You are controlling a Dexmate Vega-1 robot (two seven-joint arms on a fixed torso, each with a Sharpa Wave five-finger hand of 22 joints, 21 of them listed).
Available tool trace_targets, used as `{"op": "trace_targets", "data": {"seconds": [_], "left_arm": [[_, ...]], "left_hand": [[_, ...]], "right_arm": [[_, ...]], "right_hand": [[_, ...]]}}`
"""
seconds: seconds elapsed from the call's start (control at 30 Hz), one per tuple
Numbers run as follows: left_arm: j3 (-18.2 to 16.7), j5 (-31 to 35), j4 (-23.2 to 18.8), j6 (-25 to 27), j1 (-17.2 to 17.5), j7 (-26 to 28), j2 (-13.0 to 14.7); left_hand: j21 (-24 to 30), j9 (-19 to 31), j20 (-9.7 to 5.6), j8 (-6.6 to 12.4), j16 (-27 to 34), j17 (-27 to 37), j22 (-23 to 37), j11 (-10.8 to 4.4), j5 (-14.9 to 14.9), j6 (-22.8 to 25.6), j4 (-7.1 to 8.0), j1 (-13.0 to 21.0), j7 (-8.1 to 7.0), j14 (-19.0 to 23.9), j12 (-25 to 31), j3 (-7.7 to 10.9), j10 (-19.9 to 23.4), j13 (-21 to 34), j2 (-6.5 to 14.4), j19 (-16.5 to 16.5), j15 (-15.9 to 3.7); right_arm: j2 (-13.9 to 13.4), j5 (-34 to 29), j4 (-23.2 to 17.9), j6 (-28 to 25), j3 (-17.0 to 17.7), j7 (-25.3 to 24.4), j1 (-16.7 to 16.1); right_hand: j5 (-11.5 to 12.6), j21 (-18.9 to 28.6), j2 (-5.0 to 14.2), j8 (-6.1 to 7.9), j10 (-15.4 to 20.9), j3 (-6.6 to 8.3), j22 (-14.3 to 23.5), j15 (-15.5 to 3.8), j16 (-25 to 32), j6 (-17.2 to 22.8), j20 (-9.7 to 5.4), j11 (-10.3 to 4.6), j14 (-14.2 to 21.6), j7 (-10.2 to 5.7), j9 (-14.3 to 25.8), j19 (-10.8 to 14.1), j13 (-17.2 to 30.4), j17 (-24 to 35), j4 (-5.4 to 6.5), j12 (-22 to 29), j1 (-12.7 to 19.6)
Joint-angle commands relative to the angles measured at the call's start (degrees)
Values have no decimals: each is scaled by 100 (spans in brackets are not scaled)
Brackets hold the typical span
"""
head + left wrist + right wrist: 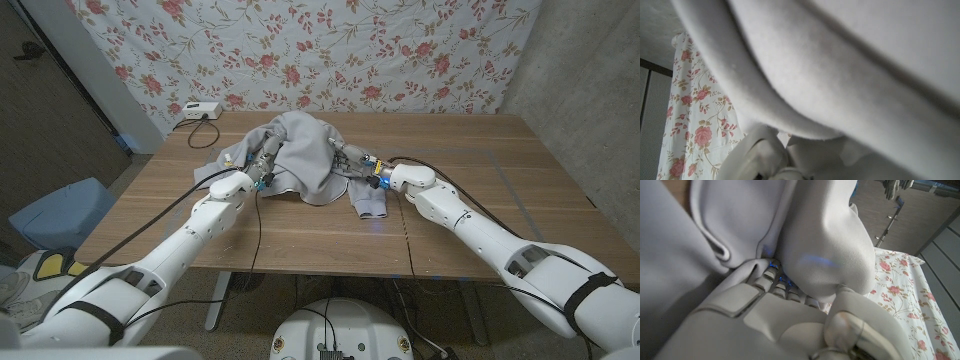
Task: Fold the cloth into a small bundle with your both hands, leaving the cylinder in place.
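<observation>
Grey fleece cloth (300, 150) lies heaped on the wooden table (480, 190), toward its far middle, bunched into a rounded mound with a flap trailing to about 5 o'clock of the heap. No cylinder can be picked out; whether one sits under the mound, cannot tell.

Left hand (262, 160) meets the cloth at its 9 o'clock side, fingers pushed into the folds and touching fabric. Left wrist view: cloth (840, 75) drapes right across the lens, so whether those fingers grip it or merely press it, cannot tell.

Right hand (355, 160) meets the cloth at its 3 o'clock side. Right wrist view: the right hand (785, 325) has fingers buried between folds of cloth (825, 245), a thick roll lying over them; a firm grasp cannot be confirmed.

Floral curtain (300, 50) hangs behind the table at 12 o'clock. Small white box (199, 110) with a cable sits near the table's far left corner, about 10 o'clock of the cloth, well apart from it.
</observation>
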Motion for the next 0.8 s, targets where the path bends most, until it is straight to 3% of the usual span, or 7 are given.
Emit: {"op": "trace_targets", "data": {"seconds": [0.03,0.13,0.3,0.37,0.57,0.8], "left_arm": [[334,358,276,-1058,144,779,-990],[415,450,267,-1069,155,923,-1088],[532,691,90,-1001,164,1144,-1038],[541,820,-99,-936,210,1357,-967],[496,1284,-836,-664,428,2162,-666],[445,2234,-2022,50,716,3417,-250]], "left_hand": [[-132,56,-220,53,30,24,260,-250,13,-107,-52,103,-15,-414,16,187,-261,47,389,-168,-31],[-226,55,-266,29,38,19,267,-303,-11,-302,-84,150,-35,-688,11,281,-590,40,386,-340,-69],[-236,55,-265,19,54,19,269,-293,-18,-365,-85,156,-41,-697,29,297,-608,38,382,-352,-60],[-234,55,-267,13,63,19,271,-288,-21,-398,-87,159,-52,-692,37,302,-611,38,377,-342,-58],[-229,54,-250,24,73,15,273,-264,-29,-412,-101,173,-53,-691,61,319,-596,37,373,-320,-50],[-241,53,-242,90,93,1,278,-232,-57,-314,-176,251,-37,-681,134,381,-477,33,398,-320,-24]], "right_arm": [[330,-320,130,987,208,-1068,-343],[326,-413,164,1156,190,-1105,-343],[288,-409,132,1162,172,-1057,-362],[285,-401,146,1210,172,-1016,-360],[285,-377,198,1334,167,-841,-290],[281,-336,217,1378,120,-468,-73]], "right_hand": [[56,7,98,94,282,219,11,-29,34,358,-90,43,96,109,50,86,910,40,-7,112,89],[58,0,106,110,396,412,11,-89,51,461,-150,34,172,106,50,143,910,40,-25,138,154],[37,23,97,101,562,732,12,-127,112,565,-168,30,397,119,52,334,911,46,-26,161,231],[30,26,92,97,591,778,12,-123,124,574,-167,30,438,124,52,366,911,48,-22,165,235],[-65,126,32,60,736,1085,15,-116,254,627,-122,56,913,176,55,820,913,65,3,153,207],[-106,155,31,65,815,1188,15,-96,265,688,-113,43,1015,210,55,971,914,65,-3,157,198]]}}
